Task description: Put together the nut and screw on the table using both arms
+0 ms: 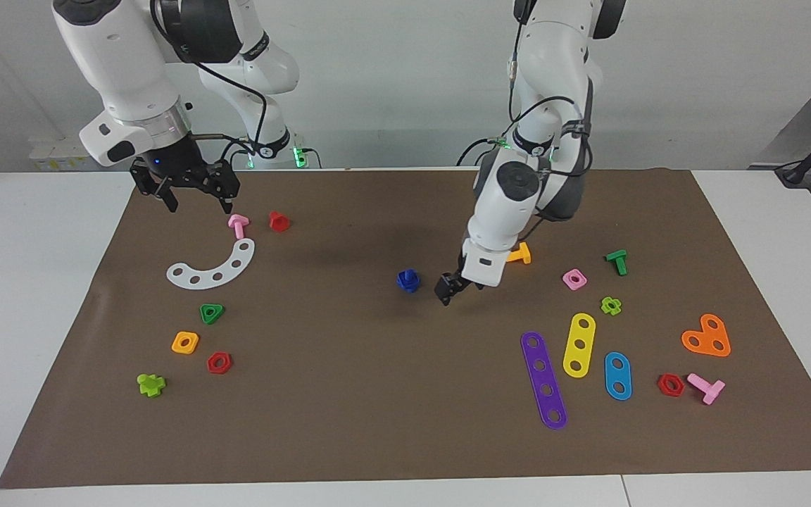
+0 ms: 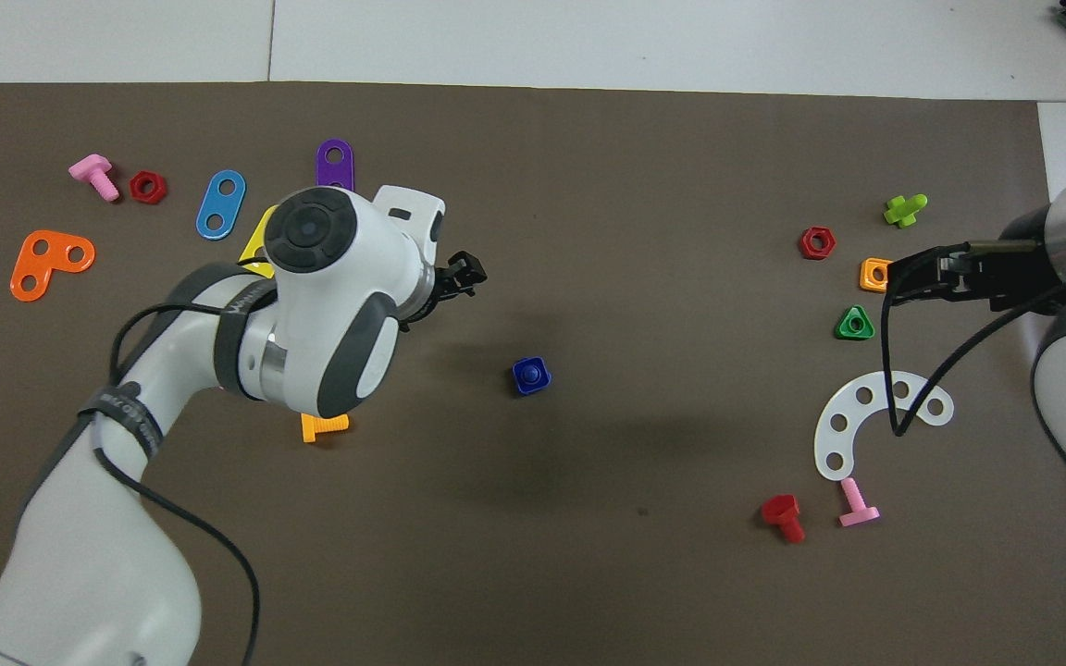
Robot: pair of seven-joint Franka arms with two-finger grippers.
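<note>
The dark-blue nut (image 1: 409,281) sits alone near the middle of the brown mat (image 1: 377,394) that covers the bench (image 1: 32,282). From overhead it shows as a rounded square with a rounder blue part in its centre hole, which looks like the screw (image 2: 529,372) seated in it; from the facing camera the two read as one blue lump, so I cannot say how far it is threaded. Nothing touches it.

The left claw (image 1: 448,289) is just beside the blue piece, toward the left arm's end of the bench, low over bare mat and holding nothing. Its fingers are parted. An orange bolt (image 1: 519,253) lies partly hidden by that arm's wrist, and a pink square nut (image 1: 574,279) and a green bolt (image 1: 617,261) lie past it toward the same end. Farther from the robots there are a purple strip (image 1: 543,380), a yellow strip (image 1: 579,345) and a light-blue oval plate (image 1: 617,376).

The right claw (image 1: 194,201) hangs well apart from the blue piece, at the right arm's end, high over the mat. Its fingers are spread and hold nothing. A pink bolt (image 1: 238,224) and a red bolt (image 1: 278,221) lie on the mat on the robots' side of it, with a white curved strip (image 1: 212,269) a little farther from the robots.
</note>
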